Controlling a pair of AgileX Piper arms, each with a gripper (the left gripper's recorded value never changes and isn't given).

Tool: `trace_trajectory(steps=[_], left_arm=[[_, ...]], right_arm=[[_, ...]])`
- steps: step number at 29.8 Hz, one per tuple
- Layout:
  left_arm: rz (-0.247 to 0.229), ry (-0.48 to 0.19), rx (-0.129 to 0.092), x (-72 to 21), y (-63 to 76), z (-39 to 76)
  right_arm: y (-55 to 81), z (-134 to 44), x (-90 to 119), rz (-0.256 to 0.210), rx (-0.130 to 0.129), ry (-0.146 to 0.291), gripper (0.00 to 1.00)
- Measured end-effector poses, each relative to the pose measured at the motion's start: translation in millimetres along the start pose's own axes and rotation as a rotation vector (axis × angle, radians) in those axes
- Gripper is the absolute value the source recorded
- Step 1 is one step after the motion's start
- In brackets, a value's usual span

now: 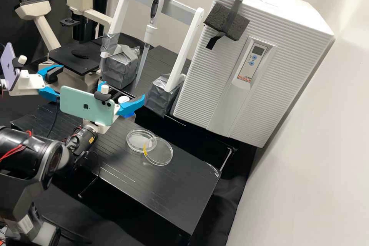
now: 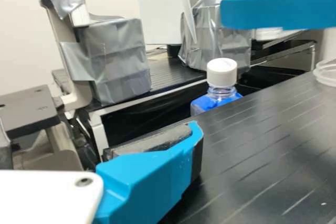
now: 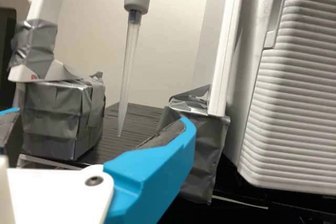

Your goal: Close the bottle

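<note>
A small bottle [image 2: 216, 97] of blue liquid stands at the bench's back edge, with a white cap [image 2: 221, 72] sitting on its neck. In the high view the cap [image 1: 123, 99] shows between the two spread fingers of my right gripper [image 1: 121, 91], which is open around it without touching. One of those blue fingers [image 2: 278, 6] crosses above the bottle in the left wrist view. My left gripper [image 1: 54, 82] is open and holds nothing, well to the left of the bottle beside the microscope. Its own finger [image 2: 152, 171] lies low over the bench.
A pipette [image 1: 150, 27] hangs from a white stand with taped feet [image 1: 119, 65] just behind the bottle. A large white ribbed machine [image 1: 250, 57] fills the right. A microscope [image 1: 46, 27] stands back left. Two petri dishes [image 1: 150, 146] lie mid-bench.
</note>
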Motion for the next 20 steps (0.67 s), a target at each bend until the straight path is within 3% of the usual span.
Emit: trace_trajectory(steps=[2,4,9,13,15,19,20], left_arm=[[0.009,0.022,0.020,0.9,1.1,0.0],[0.016,0.044,0.035,1.6,2.0,-0.1],[0.024,0.096,0.067,2.0,2.8,-1.7],[0.034,0.098,0.088,2.0,3.8,-1.4],[0.083,0.102,0.111,0.4,7.0,-0.5],[0.198,0.096,0.117,-4.7,16.2,1.0],[0.202,0.097,0.116,-5.5,16.6,1.0]], right_arm=[[4.3,1.8,-1,0.016,0.056,0.003,1.00],[6.5,3.4,0,0.026,0.078,-0.003,1.00],[8.6,4.3,0,0.038,0.097,-0.004,1.00],[8.6,4.3,0,0.038,0.097,-0.004,1.00],[8.6,4.3,0,0.038,0.097,-0.004,1.00],[8.6,4.3,0,0.038,0.097,-0.004,1.00],[8.6,4.3,0,0.038,0.097,-0.004,1.00]])
